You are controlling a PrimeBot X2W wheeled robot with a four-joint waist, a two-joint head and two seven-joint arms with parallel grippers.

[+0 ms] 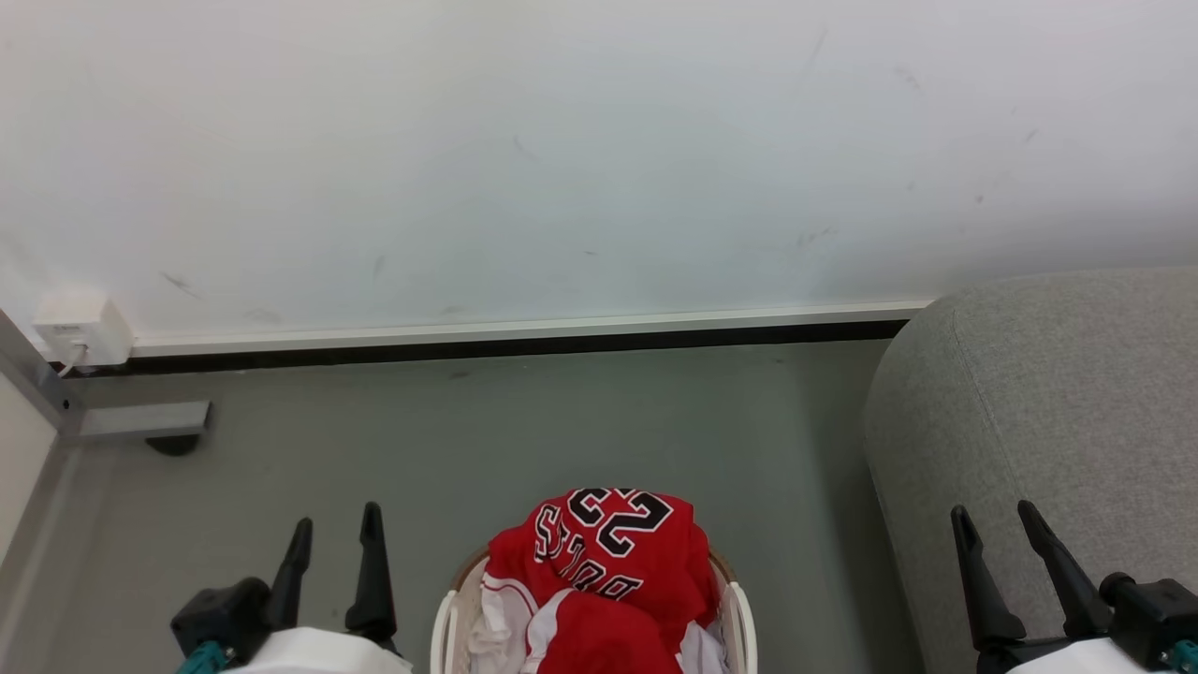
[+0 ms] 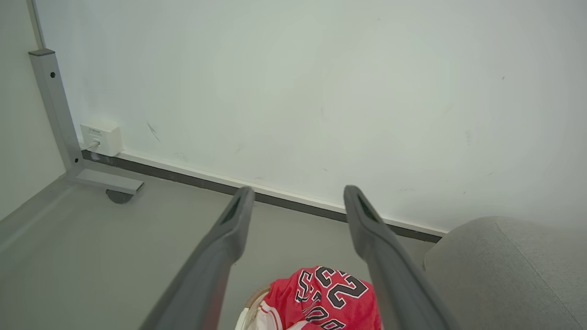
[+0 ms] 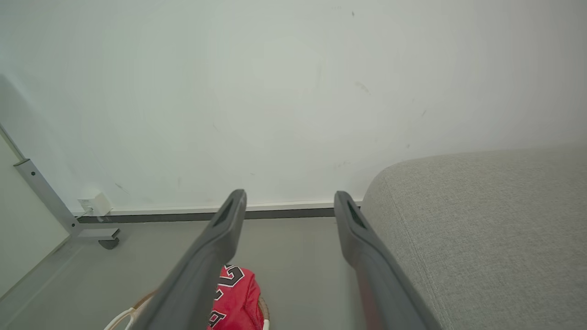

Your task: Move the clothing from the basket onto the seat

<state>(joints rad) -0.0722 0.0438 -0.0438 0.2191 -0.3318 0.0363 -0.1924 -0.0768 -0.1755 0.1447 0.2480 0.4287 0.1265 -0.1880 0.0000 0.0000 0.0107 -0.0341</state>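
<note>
- Against the far side of the room stands a plain white wall (image 1: 599, 140) with a few small dark scuff marks on it.
- Along its foot runs a white skirting board (image 1: 524, 328), with a thin dark strip under it.
- The floor (image 1: 562, 421) is smooth, matt and grey-green.
- At the far left a small white socket box (image 1: 82, 329) sits on the skirting with a thin white cable. Its label is too small to read.
- Beside the box a grey metal post (image 2: 55, 110) comes down to a flat foot (image 1: 140, 421) with a dark round caster under its end.
- The basket (image 1: 444, 622) stands on the floor at the bottom middle of the head view. It is rounded cream-white plastic with a brown rim.
- The clothing (image 1: 608, 552) is heaped in the basket and rises above its rim. It is soft red cloth with white trim, crumpled and folded.
- On the top piece I read a black "23" with a white outline, upside down in the head view. Next to it are curved black letters, creased, so I cannot read the whole word.
- The seat (image 1: 1048, 402) is at the right, near the basket but apart from it. It is light grey woven fabric with a rounded end and a fine seam.
- The left jaws are open and grip nothing. Their long dark fingers (image 1: 372, 571) are above the floor, to the left of the basket.
- The right jaws are also open and grip nothing. Their fingers (image 1: 978, 580) show in front of the end of the seat.
</note>
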